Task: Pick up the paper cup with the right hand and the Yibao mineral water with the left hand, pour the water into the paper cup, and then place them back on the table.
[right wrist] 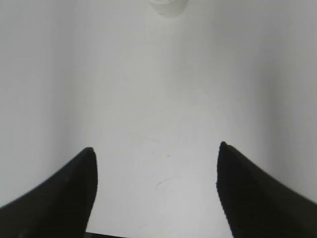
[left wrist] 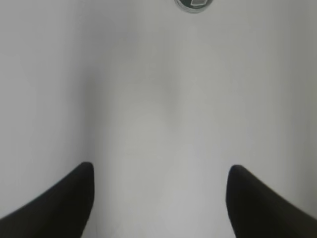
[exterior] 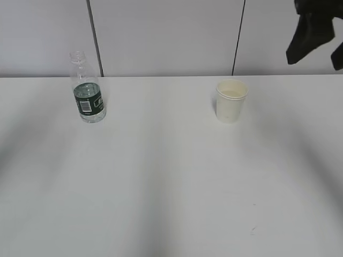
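I judge the step in hand to be the retreat: neither arm has anything any more. My right hand [right wrist: 156, 193] has its fingers [right wrist: 54, 198] spread wide and empty over the bare counter [right wrist: 158, 99], and the paper cup [right wrist: 168, 6] sits well ahead of them, just left of nothing, almost on the line between the tips. My left hand [left wrist: 158, 198] is likewise wide open and empty, with the Yibao mineral water [left wrist: 194, 5] well ahead and slightly toward the right-hand finger [left wrist: 267, 203].

To do this well, I would draw each arm back, keeping both hands open and clear of the bottle and the cup, since thin paper should crush easily.

The cup is cream-white, upright, tapering to its base, with a rolled rim. The bottle is clear, uncapped, upright, wrapped in a dark green label with a white barcode patch.
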`<state>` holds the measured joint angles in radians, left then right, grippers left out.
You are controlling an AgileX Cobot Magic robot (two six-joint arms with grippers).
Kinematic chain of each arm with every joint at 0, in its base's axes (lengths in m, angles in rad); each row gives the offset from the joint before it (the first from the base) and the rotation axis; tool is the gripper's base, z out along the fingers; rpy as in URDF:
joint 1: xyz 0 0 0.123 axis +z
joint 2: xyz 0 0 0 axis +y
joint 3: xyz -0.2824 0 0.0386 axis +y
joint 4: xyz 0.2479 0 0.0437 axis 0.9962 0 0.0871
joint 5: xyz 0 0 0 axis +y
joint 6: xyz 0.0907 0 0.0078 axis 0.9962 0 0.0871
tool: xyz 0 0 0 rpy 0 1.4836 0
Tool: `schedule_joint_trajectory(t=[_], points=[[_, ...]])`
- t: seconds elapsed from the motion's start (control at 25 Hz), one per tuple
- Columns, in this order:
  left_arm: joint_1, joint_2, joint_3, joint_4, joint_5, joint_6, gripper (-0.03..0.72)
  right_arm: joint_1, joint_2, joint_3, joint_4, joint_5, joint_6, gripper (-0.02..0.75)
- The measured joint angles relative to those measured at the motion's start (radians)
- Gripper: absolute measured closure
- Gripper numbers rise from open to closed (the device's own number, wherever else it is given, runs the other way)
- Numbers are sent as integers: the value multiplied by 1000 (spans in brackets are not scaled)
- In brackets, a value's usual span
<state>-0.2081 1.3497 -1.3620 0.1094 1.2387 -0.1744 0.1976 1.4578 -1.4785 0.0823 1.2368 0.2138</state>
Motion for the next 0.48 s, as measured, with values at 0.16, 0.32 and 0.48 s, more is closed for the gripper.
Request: schedule_joint_trajectory(t=[0.16,0.32,0.48], points=[[0,-150,112,-22,6,1,185,0,-125,102,4,2,-7,152],[0,-281,211,-49,10,1,185,0,-264,230,-2,8,-13,152],[0,-409,262,-49,17,1,185,0,-408,346,-15,12,-13,152]])
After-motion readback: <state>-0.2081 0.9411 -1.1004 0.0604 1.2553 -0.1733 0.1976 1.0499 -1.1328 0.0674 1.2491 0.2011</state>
